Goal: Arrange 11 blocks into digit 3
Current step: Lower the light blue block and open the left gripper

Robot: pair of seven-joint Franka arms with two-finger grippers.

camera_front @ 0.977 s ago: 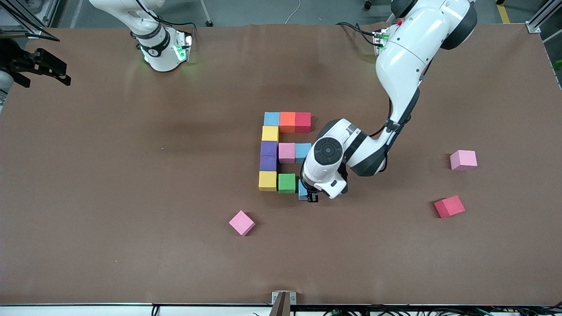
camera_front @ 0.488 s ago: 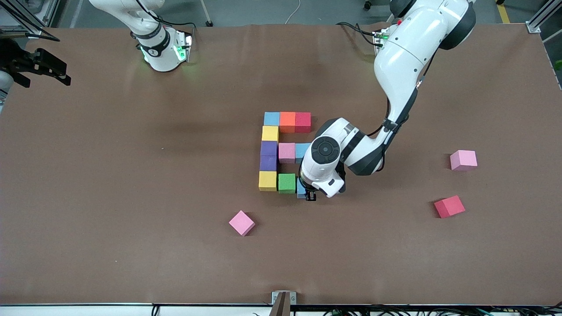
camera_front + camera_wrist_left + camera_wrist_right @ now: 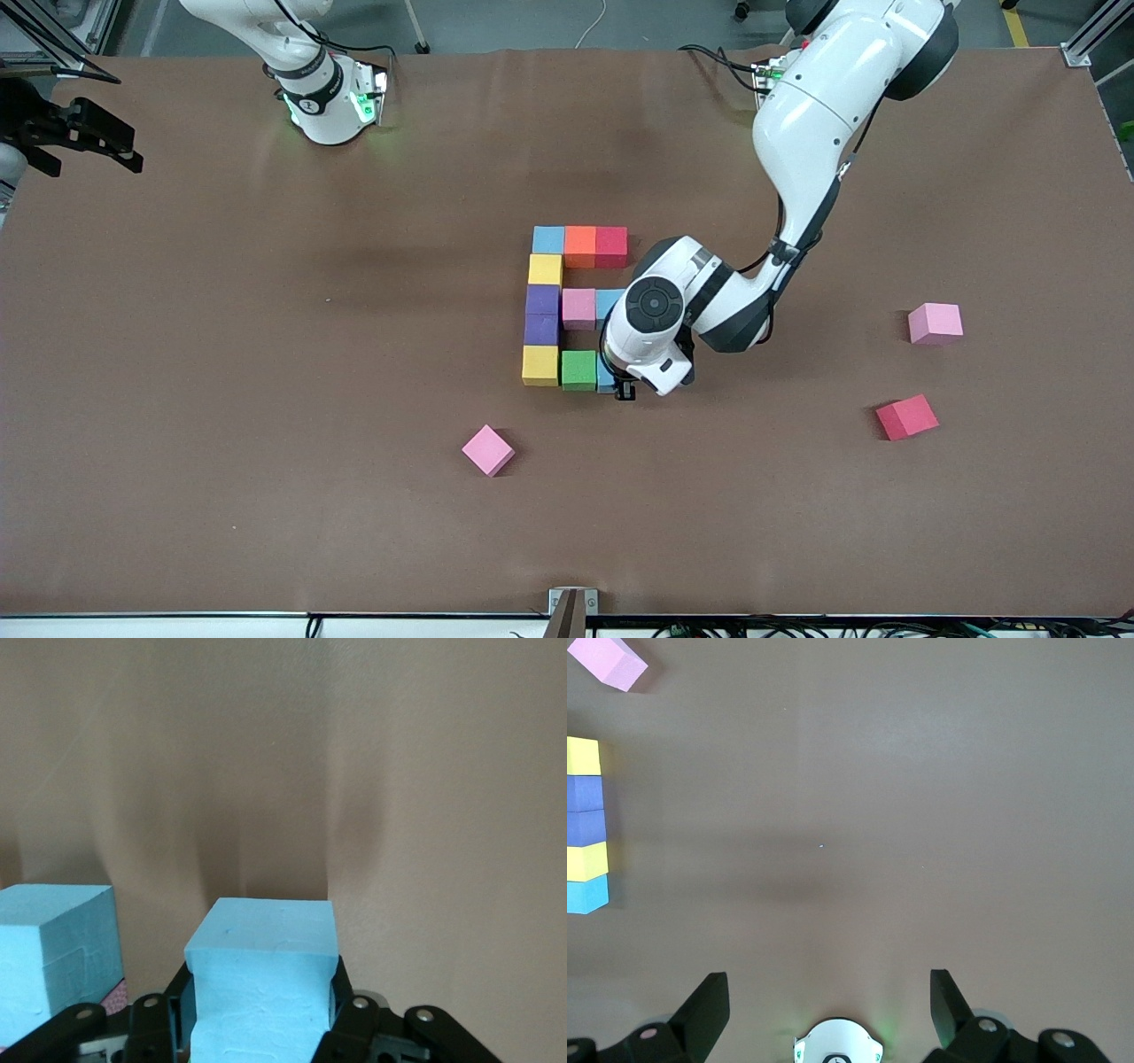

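Blocks number fourteen on the brown table (image 3: 266, 354). Ten sit joined in the digit 3 (image 3: 567, 306): two blue, two yellow, two purple, and one each orange, red, pink and green. An eleventh, the blue block (image 3: 605, 379) (image 3: 264, 983), is clamped between the fingers of the left gripper (image 3: 620, 387) (image 3: 261, 1014), just beside the green block (image 3: 578, 369) at the figure's row nearest the front camera; whether the two touch cannot be told. Three more lie loose: one pink block (image 3: 488, 450) nearer the front camera than the figure, and another pink block (image 3: 935, 322) and a red block (image 3: 906, 416) well apart toward the left arm's end. The right gripper (image 3: 84, 146) (image 3: 830, 1001) waits over the table's edge at the right arm's end, fingers spread wide and holding nothing.
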